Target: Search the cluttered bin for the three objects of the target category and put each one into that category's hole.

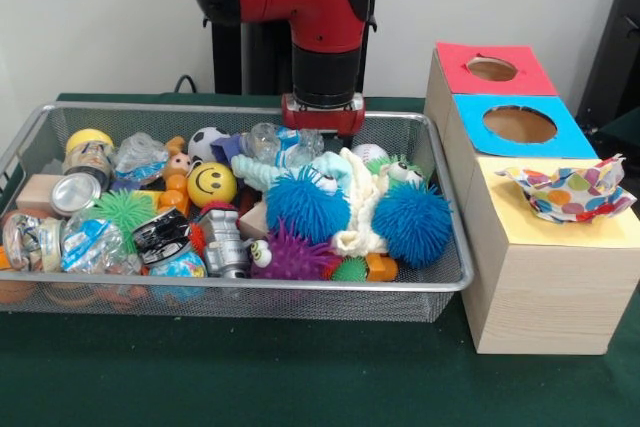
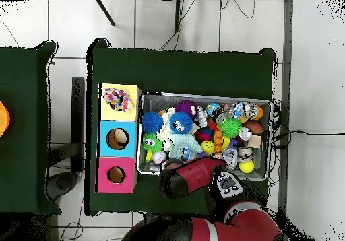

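The red arm's end effector (image 1: 322, 115) reaches down inside the wire bin near its far rim — finger state cannot be told — beside the three-hole wooden box (image 1: 540, 277).

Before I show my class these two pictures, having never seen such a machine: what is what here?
The red and black shape is a robot arm. One picture looks across the table at it, the other straight down from above. Its gripper is down in the back of a wire bin crammed with toys: fuzzy blue balls, a yellow smiley ball, a small soccer ball. Whether it holds anything is hidden. Beside the bin stands a wooden box with red, blue and yellow tops; a spotted paper bowl sits on the yellow one.
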